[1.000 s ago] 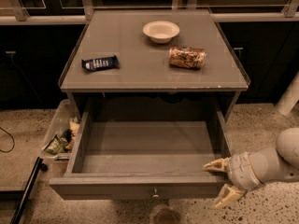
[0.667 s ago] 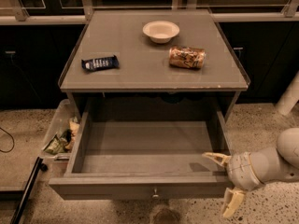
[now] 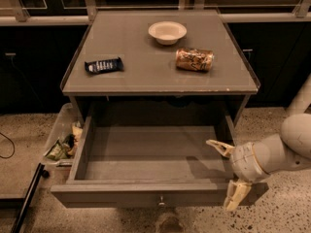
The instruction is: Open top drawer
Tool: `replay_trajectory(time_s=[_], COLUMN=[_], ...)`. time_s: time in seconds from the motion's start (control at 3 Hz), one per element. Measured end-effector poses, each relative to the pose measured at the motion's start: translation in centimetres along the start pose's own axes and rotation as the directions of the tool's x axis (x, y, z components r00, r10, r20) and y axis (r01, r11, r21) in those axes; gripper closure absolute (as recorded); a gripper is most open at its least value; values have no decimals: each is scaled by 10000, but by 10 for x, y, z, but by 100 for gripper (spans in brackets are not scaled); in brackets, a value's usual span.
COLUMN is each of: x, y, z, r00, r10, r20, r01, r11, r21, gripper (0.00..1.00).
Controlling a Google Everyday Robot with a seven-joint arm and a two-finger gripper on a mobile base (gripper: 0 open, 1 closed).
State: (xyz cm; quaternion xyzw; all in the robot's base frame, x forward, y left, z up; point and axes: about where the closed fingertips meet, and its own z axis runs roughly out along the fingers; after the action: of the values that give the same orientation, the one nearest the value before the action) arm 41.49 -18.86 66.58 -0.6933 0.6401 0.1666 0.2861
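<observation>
The top drawer (image 3: 146,195) of the grey cabinet stands pulled far out. Its grey box interior is empty and its small round metal knob (image 3: 161,202) shows at the centre of the front panel. My gripper (image 3: 227,174) is at the drawer's right front corner, on a white arm coming in from the right. It is open: one finger (image 3: 218,147) reaches over the drawer's right wall, the other finger (image 3: 235,195) hangs down outside the front right corner. It holds nothing.
On the cabinet top (image 3: 146,76) are a white bowl (image 3: 167,32), a tipped brown can (image 3: 194,59) and a dark snack packet (image 3: 103,65). A clear bin (image 3: 63,140) with snack bags sits on the floor to the left. A dark pole (image 3: 26,198) lies at lower left.
The gripper's fingers have spread wider apart, the lower one dropping down outside the drawer front. The drawer has not visibly moved.
</observation>
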Motion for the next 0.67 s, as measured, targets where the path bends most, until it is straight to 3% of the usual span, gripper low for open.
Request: replay_trajectory(time_s=[0.67], x=[-63], y=[-60], z=[-79], r00=[9915], r10=[-1079], r20=[-729], r01=[1124], r11=[9918], r21=[615], gripper=[0])
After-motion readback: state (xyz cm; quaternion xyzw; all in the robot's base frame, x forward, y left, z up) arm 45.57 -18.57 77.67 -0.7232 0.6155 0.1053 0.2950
